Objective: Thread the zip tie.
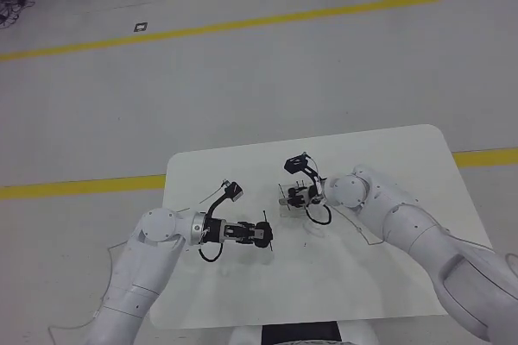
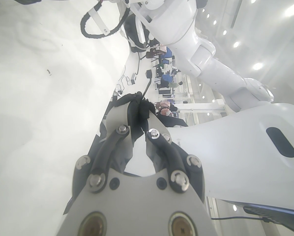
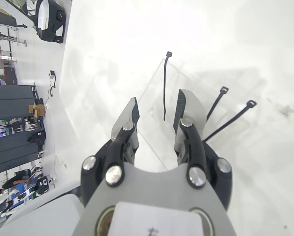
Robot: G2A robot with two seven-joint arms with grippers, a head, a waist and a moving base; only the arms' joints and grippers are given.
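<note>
White bench (image 1: 397, 172); left tool (image 2: 139, 104) clamped on zip tie (image 2: 148, 82), head clear, likely for threading; right tool (image 3: 158, 99) agape at 1 o'clock.

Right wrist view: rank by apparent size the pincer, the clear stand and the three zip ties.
1. right pincer, though it is nearest the camera.
2. clear stand.
3. Unranked: upright zip tie, middle zip tie and outer zip tie look alike, and the pincer partly hides the middle one.
</note>
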